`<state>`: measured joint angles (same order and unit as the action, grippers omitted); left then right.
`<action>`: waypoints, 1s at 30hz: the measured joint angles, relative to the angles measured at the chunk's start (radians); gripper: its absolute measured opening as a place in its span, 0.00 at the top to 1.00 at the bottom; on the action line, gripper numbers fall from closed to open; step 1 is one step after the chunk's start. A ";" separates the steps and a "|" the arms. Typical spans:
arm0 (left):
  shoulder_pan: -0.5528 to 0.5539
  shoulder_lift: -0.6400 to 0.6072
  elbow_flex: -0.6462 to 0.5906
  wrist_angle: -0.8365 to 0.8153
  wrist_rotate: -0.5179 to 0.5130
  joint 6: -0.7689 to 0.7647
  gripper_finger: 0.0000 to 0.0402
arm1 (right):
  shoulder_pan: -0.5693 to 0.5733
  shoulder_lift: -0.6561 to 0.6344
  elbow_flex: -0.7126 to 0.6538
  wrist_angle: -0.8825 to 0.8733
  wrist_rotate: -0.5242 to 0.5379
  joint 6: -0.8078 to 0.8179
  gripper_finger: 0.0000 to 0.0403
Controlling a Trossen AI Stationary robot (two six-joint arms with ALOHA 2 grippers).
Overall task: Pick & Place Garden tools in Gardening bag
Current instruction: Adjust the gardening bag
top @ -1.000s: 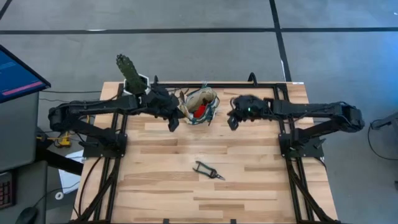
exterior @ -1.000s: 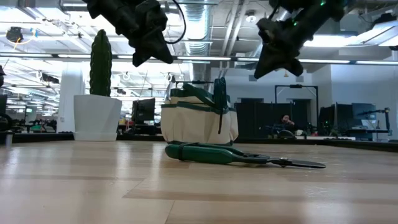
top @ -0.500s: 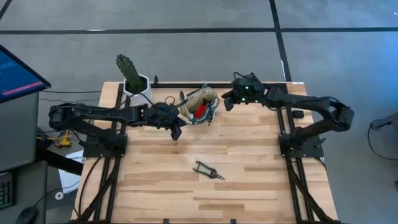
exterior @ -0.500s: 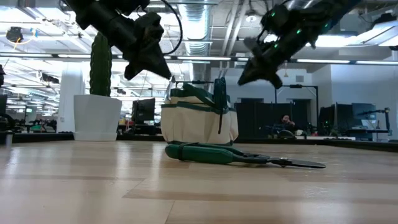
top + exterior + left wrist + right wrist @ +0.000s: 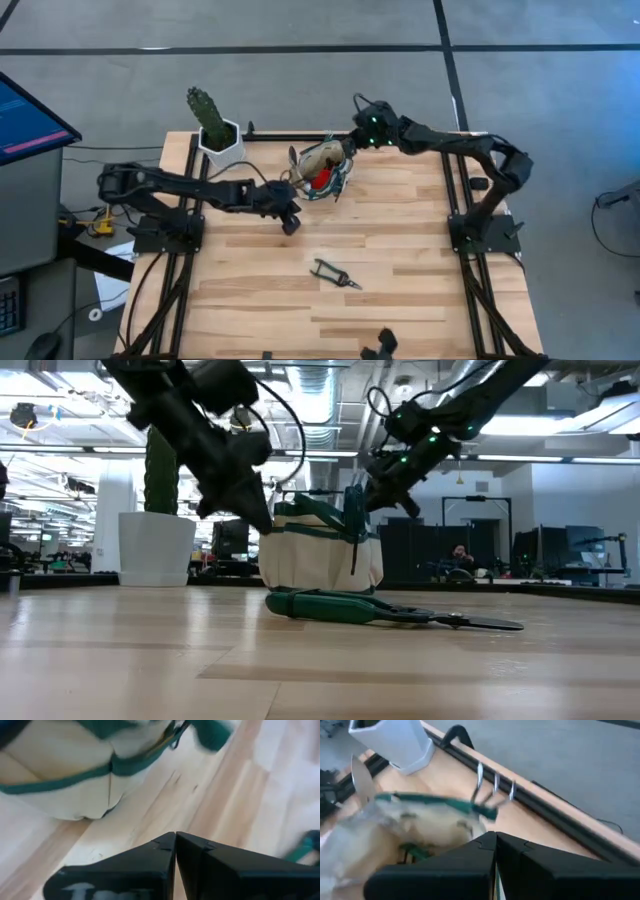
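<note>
High view: pruning shears (image 5: 335, 273) lie alone, stiff, slick-bladed; I'd take the green handles. My left gripper (image 5: 291, 222) and right gripper (image 5: 352, 146), both pressed together, flank the soft gardening bag (image 5: 322, 168).

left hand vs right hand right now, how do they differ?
The left hand hangs low over the wooden table, in front of the beige canvas bag with green trim. The right hand sits higher, at the bag's back rim on its right. Both are shut and hold nothing.
</note>
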<state>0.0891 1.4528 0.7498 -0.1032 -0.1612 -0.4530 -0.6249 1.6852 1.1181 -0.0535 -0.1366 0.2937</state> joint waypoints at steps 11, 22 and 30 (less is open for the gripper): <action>0.006 0.119 0.000 0.120 -0.042 0.001 1.00 | -0.057 0.213 0.179 -0.070 -0.084 -0.017 1.00; 0.044 0.169 0.000 0.135 -0.074 0.002 1.00 | -0.048 0.244 0.205 -0.140 -0.178 -0.042 1.00; 0.138 0.169 0.000 0.136 -0.083 0.022 1.00 | -0.014 0.240 0.206 -0.281 -0.231 -0.080 1.00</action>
<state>0.2270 1.6220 0.7494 0.0326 -0.2440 -0.4307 -0.6388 1.9251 1.3239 -0.3345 -0.3676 0.2134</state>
